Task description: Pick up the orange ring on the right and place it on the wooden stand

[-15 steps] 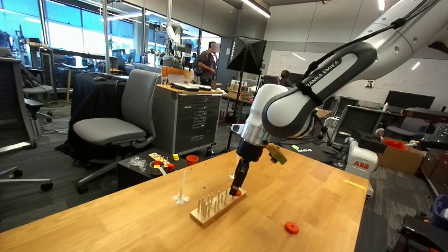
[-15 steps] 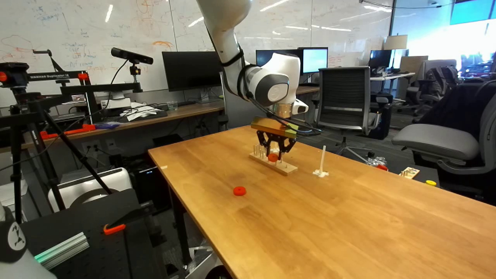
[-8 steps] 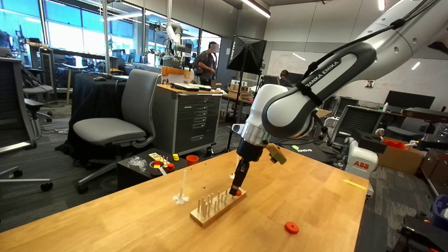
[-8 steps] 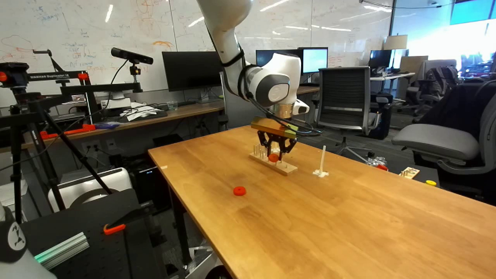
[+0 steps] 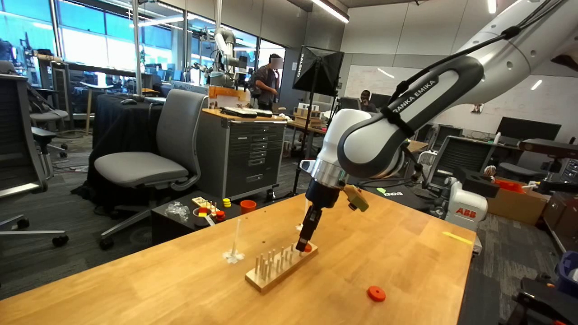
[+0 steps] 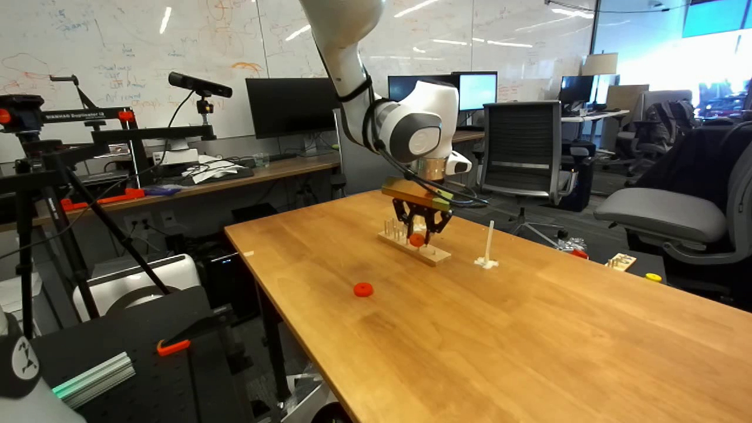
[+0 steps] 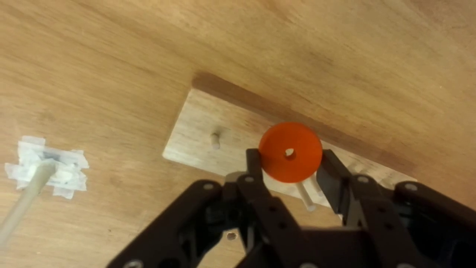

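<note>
Little changes in the last moment: the jaws stay clamped on the orange ring (image 7: 290, 137), and in an exterior view they creep with it slightly along the wooden stand (image 7: 238, 145), toward the end where a lone end peg (image 7: 215, 141) stands. The wooden stand and the spare orange ring (image 5: 376, 294), flat on the bench (image 6: 499, 329), keep their places. I read this as fine alignment: the pick looks done, the placing is not, and the drift is probably a search for the right spot.

The orange ring is over the wooden stand; in the wrist view it appears between the end peg and the pegs (image 7: 306, 196) poking out past its lower rim. Something pale shows through its hole; whether that is a peg tip or the base, I cannot tell.

Being round, the orange ring has no long axis across its face; the line through its hole is what counts. That line leans: in an exterior view the held ring presents a nearly full disc, while the spare ring shows as a flattened oval. Since the pegs stand upright, levelling is likely needed before it can slide down. The wooden stand's long axis runs upper left to lower right in the wrist view.
</note>
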You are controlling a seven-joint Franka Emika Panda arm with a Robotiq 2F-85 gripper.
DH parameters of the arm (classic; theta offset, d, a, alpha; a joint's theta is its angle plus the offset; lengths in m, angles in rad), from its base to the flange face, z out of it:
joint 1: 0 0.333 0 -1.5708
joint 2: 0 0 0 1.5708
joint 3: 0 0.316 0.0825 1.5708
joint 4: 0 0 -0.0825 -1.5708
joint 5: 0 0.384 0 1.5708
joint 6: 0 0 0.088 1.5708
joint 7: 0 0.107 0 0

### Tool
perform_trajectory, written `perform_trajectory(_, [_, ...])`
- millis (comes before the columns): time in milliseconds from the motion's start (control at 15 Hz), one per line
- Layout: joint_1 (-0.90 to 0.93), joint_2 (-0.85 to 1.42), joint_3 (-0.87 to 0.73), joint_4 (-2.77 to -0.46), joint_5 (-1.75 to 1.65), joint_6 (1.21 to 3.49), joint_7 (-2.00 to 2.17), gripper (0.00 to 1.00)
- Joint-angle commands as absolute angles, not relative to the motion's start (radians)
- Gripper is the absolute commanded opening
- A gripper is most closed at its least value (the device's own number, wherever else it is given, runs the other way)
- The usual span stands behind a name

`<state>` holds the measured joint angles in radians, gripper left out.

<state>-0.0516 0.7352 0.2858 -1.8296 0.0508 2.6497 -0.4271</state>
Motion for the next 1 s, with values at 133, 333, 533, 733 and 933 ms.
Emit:
perform_trajectory(133, [-0.034, 0.756, 0.268, -1.786, 0.047, 2.625, -0.394, 0.18])
perform_trajectory(333, [-0.030, 0.763, 0.266, -1.779, 0.045, 2.630, -0.387, 0.18])
perform_trajectory(533, [-0.022, 0.764, 0.265, -1.779, 0.041, 2.634, -0.383, 0.18])
perform_trajectory(733, [-0.018, 0.757, 0.272, -1.787, 0.042, 2.639, -0.389, 0.18])
perform_trajectory(933, [-0.009, 0.758, 0.270, -1.783, 0.041, 2.641, -0.385, 0.18])
